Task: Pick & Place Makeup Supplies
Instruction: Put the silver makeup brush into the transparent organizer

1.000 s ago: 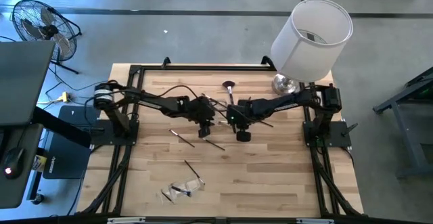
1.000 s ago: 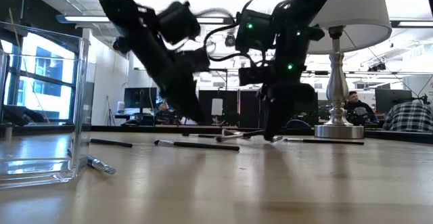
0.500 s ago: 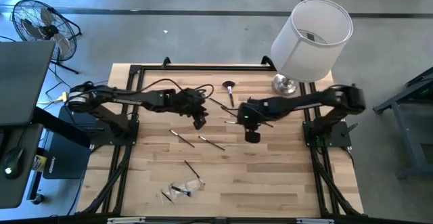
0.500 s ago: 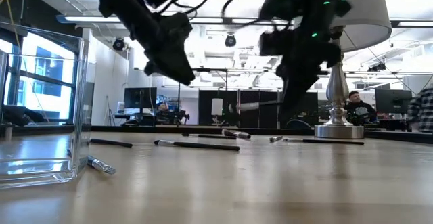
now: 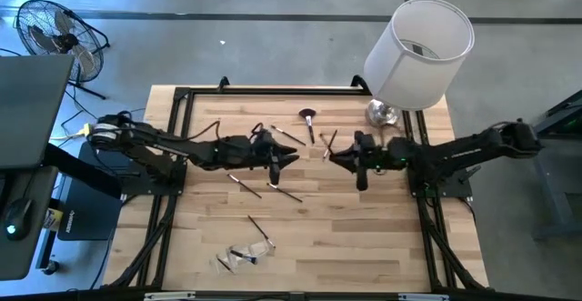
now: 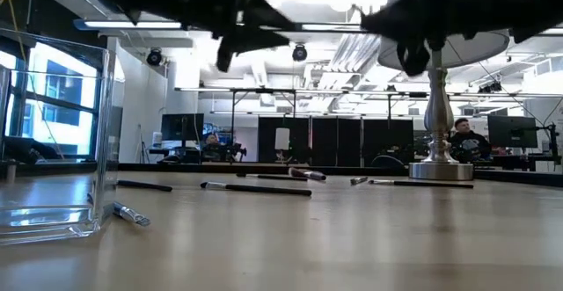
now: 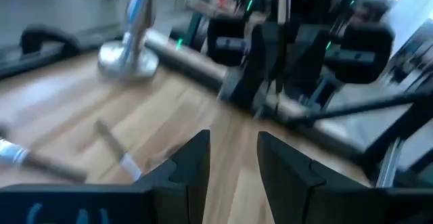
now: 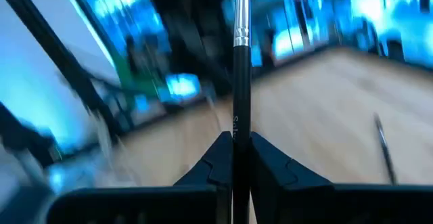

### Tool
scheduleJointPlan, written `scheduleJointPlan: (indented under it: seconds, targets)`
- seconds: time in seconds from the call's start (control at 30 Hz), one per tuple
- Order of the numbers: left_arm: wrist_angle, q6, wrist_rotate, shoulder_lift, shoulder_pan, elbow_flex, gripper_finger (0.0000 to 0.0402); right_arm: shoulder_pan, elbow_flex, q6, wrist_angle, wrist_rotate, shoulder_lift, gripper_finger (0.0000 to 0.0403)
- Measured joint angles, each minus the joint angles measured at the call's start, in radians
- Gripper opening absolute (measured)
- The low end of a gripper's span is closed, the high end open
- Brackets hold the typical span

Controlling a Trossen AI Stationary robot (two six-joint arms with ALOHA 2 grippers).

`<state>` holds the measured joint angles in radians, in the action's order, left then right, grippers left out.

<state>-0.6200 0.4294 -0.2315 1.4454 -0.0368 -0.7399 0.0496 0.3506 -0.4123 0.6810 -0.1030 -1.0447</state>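
Observation:
A thin dark brush (image 8: 238, 61) with a silver ferrule is held above the table's middle, with my right gripper (image 5: 333, 158) shut on it. My left gripper (image 5: 293, 158) faces it from the left, open, with nothing between its fingers (image 7: 233, 153). Loose makeup brushes lie flat on the wood: a fluffy-headed one (image 5: 309, 119) at the far middle, thin ones beside it (image 5: 287, 136) and nearer (image 5: 244, 185) (image 5: 285, 193) (image 5: 259, 226). In the low view both grippers are up at the top edge, well above the brushes (image 6: 255, 187). My right gripper pinches the brush's dark handle (image 8: 234, 126) between its two fingers, which come level from the table's right. The brush stands across the fingers, its ferrule end (image 8: 240, 38) away from them. In the high view it juts toward the far edge (image 5: 329, 141), lifted clear.
A white-shaded lamp (image 5: 418, 46) stands at the far right corner, its metal base (image 6: 437, 170) on the wood. A clear container (image 6: 62, 150) sits at the near left with a brush tip (image 6: 132, 214) beside it. Black cables (image 5: 238, 124) loop over the left arm.
Both grippers have risen off the table and tipped from pointing down to level. My right gripper has drawn back toward the table's right edge, carrying the brush up clear of the wood. My left gripper has lifted with nothing in it.

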Motion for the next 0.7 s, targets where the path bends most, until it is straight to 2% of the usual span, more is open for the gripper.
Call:
scheduleJointPlan:
  seconds: [0.1, 0.23, 0.37, 0.53, 0.7]
  targets:
    - [-0.236, -0.021, 0.028, 0.039, 0.004, -0.004, 0.0122, 0.012, -0.003, 0.056, 0.136, -0.036, -0.012, 0.0020]
    - [-0.423, -0.064, 0.082, 0.117, 0.011, -0.018, 0.0122, 0.013, 0.059, 0.135, 0.147, -0.028, -0.049, 0.0020]
    - [-0.431, -0.084, 0.124, 0.145, 0.010, -0.070, 0.0122, 0.010, 0.123, 0.191, 0.145, 0.018, -0.097, 0.0020]
    - [-0.383, -0.111, 0.147, 0.145, 0.010, -0.135, 0.0122, -0.012, 0.152, 0.167, 0.131, 0.087, -0.144, 0.0021]
    - [-0.354, -0.162, 0.147, 0.145, 0.010, -0.172, 0.0122, -0.018, 0.152, 0.151, 0.139, 0.091, -0.153, 0.0020]
